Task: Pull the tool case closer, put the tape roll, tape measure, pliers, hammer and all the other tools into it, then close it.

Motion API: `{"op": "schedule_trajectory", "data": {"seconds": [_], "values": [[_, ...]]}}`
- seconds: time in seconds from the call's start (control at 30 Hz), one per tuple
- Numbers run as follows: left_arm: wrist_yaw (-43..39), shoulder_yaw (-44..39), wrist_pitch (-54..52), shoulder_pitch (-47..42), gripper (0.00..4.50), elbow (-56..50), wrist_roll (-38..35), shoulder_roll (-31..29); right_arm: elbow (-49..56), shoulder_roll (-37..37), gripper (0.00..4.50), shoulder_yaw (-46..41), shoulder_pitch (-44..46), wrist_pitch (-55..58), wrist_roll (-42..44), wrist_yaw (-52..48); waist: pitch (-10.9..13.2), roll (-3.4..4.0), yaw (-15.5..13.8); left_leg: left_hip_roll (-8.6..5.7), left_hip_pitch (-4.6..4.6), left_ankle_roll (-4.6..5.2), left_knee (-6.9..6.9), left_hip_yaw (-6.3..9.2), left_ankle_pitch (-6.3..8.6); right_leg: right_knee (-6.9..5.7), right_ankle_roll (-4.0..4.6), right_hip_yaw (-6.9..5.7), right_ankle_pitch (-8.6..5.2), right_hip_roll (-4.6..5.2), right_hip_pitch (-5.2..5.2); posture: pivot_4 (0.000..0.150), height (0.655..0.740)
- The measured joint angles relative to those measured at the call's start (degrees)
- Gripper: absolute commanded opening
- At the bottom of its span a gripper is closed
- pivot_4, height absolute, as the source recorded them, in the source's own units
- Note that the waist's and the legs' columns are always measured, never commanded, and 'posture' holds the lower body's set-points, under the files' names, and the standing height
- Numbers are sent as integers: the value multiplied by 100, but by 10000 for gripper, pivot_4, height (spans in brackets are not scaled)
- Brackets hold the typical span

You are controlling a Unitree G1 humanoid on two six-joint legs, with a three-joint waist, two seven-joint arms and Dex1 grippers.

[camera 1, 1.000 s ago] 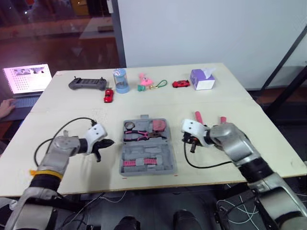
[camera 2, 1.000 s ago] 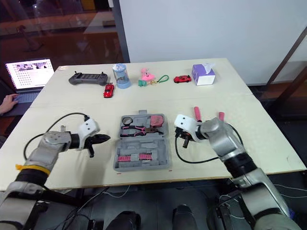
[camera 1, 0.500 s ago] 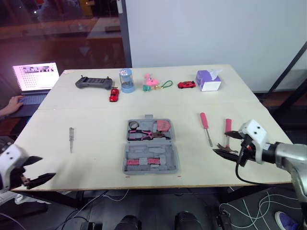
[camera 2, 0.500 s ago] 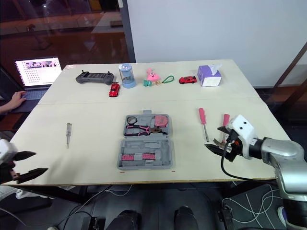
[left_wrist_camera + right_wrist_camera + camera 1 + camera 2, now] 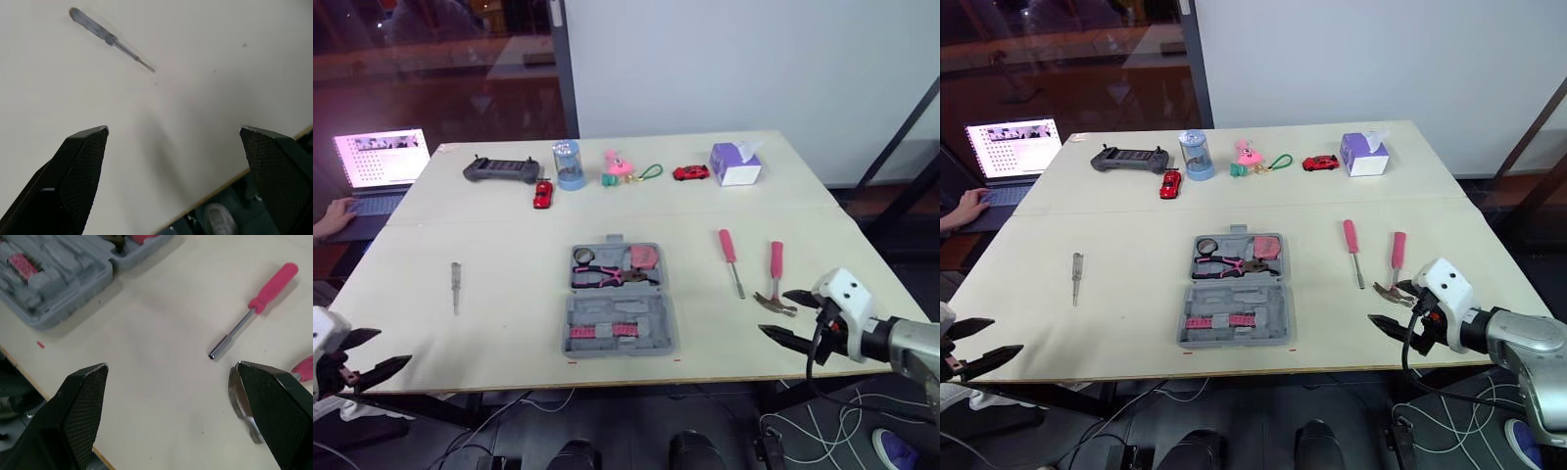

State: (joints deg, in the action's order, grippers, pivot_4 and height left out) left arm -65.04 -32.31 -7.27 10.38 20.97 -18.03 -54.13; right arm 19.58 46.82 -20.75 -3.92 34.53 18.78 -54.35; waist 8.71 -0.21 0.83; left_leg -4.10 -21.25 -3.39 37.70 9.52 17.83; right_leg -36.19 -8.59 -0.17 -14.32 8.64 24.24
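Note:
The grey tool case [image 5: 620, 302] lies open in the middle of the table. Its far half holds pink pliers [image 5: 607, 278], a tape measure [image 5: 644, 257] and a tape roll [image 5: 582, 257]. Right of it lie a pink screwdriver [image 5: 731, 257] and a pink-handled hammer [image 5: 774, 277]. A small grey screwdriver [image 5: 456, 284] lies at the left. My left gripper [image 5: 380, 350] is open at the front left edge, near the grey screwdriver [image 5: 105, 36]. My right gripper [image 5: 776, 311] is open just in front of the hammer head [image 5: 242, 406], holding nothing.
Along the far edge stand a game controller [image 5: 499, 170], a red toy car [image 5: 542, 194], a blue jar [image 5: 570, 164], a pink toy [image 5: 615, 164], another red car [image 5: 689, 173] and a tissue box [image 5: 734, 164]. A laptop [image 5: 380, 159] with a person's hand [image 5: 328, 217] is at the far left.
Both grippers were shut beside the case a second ago. They have opened and drawn back to the table's front corners, uncovering the hammer and screwdrivers. The camera has shifted slightly.

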Motion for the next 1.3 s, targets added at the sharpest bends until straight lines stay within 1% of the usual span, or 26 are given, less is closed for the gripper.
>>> {"op": "schedule_trajectory", "data": {"seconds": [0.13, 0.23, 0.3, 0.37, 0.4, 0.43, 0.53, 0.63, 0.8, 0.87, 0.93, 1.13, 1.17, 1.3], "values": [[543, 99, -250, -292, 45000, -117, 8, 249, 291, -149, 44671, 184, 406, 310, 215, 370, 0, 0, 1, 0, 0, -1, 1, 2, 0, -1, 0, 0, 0, 0, 0, 1500, 7400], [1570, 132, -828, -972, 45000, -217, -2, 765, 665, -590, 44671, 542, 967, 742, 511, 783, 0, -2, -12, 0, -2, -3, 10, 10, -2, -7, 0, -1, 0, -2, 0, 1500, 7400], [2571, 245, -1505, -1534, 45000, -382, 65, 1210, 975, -908, 44671, 975, 1316, 932, 646, 1037, -2, -5, -39, -5, -7, -4, 23, 16, -2, -9, -1, -3, 1, 0, -3, 1500, 7400], [3198, 470, -1940, -1903, 45000, -422, 207, 1464, 1132, -1137, 44671, 1349, 1534, 1022, 737, 1178, -5, -15, -31, -6, -9, -8, 28, 16, -4, -9, -4, -3, 3, 0, -2, 1500, 7400], [3455, 609, -2099, -2118, 45000, -407, 264, 1611, 1172, -1263, 44671, 1527, 1657, 1053, 750, 1262, -7, -20, -19, -8, -10, -44, 30, 16, -24, -9, -5, -3, 3, 0, -2, 1500, 7400], [3614, 709, -2177, -2284, 45000, -373, 291, 1692, 1168, -1323, 44671, 1637, 1742, 1077, 749, 1321, -7, -24, -15, -8, -11, -44, 30, 15, -24, -8, -5, -2, 4, 1, -2, 1500, 7400], [4157, 976, -2302, -3005, 45000, 116, 483, 1888, 1145, -1458, 44671, 2008, 1990, 1110, 731, 1476, -9, -27, -12, -8, -11, -45, 29, 17, -24, -9, -5, -3, 4, -1, 1, 1500, 7400], [4530, 1148, -2299, -3644, 45000, 776, 634, 2033, 1077, -1481, 44671, 2284, 2107, 1116, 723, 1506, -9, -27, -6, -10, -12, -45, 29, 15, -24, -8, -5, -3, 4, 1, 2, 1500, 7400], [4904, 1306, -2000, -4219, 45000, 2133, 770, 2190, 981, -1475, 44671, 2462, 2202, 1121, 719, 1556, -9, -28, 30, -10, -12, -45, 27, 15, -24, -8, -5, -2, 4, -1, 6, 1500, 7400], [4931, 1366, -1798, -4401, 39784, 2609, 820, 2227, 974, -1471, 45000, 2465, 2247, 1127, 721, 1594, -10, -30, 17, -10, -12, -45, 28, 15, -25, -8, -5, -2, 4, 0, 5, 1500, 7400], [5014, 1358, -1649, -4652, 32393, 3030, 840, 2225, 974, -1460, 45000, 2471, 2263, 1135, 721, 1625, -10, -31, -2, -11, -12, -46, 29, 15, -25, -8, -6, -2, 5, 1, 4, 1500, 7400], [5080, 1332, -1209, -4948, 2018, 3768, 838, 2152, 974, -1397, 45000, 2422, 2264, 1172, 727, 1689, -11, -31, 2, -12, -10, -46, 29, 14, -25, -10, -8, -2, 6, 1, 3, 1500, 7400], [5049, 1333, -1164, -4963, 457, 3823, 837, 2141, 974, -1388, 45000, 2413, 2264, 1181, 729, 1691, -11, -30, -1, -12, -10, -46, 29, 14, -25, -10, -8, -2, 6, 2, 2, 1500, 7400], [5032, 1339, -1032, -5076, 457, 4061, 844, 2131, 974, -1356, 45000, 2357, 2250, 1188, 734, 1692, -11, -30, -9, -13, -9, -47, 29, 14, -26, -13, -8, -2, 6, 2, 2, 1500, 7400]]}}
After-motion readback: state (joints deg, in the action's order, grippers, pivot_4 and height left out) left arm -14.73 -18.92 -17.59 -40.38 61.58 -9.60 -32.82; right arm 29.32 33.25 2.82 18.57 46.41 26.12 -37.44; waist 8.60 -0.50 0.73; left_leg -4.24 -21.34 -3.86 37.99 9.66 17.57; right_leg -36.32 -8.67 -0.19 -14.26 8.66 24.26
